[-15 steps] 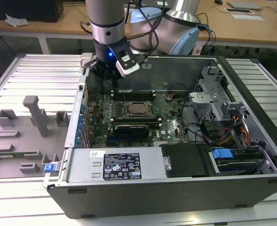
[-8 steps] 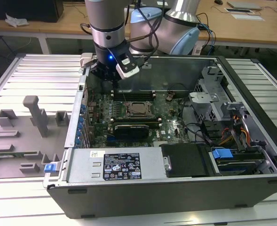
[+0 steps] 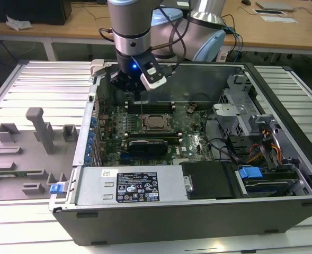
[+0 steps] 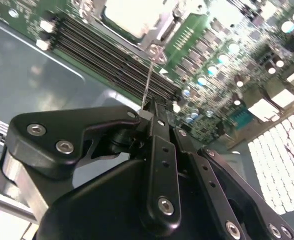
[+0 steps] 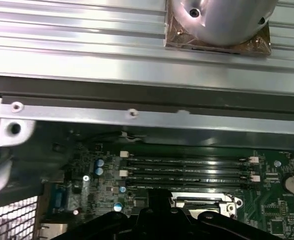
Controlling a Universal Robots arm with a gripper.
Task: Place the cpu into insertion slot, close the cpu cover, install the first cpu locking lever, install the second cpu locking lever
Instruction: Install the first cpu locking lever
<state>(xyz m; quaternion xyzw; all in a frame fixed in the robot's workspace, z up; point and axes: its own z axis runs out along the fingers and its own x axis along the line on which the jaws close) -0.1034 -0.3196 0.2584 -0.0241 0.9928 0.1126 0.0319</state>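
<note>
Two black fingers (image 4: 161,150) of the gripper (image 4: 150,108) are pinched together on a thin wire locking lever (image 4: 147,82) in the second wrist view. The lever reaches across long black memory slots (image 4: 102,50) to its loop beside the socket. Farther on, the cpu (image 4: 129,15) sits in the insertion slot (image 3: 145,127), with the cpu cover (image 4: 160,31) flat around its pale top.
</note>
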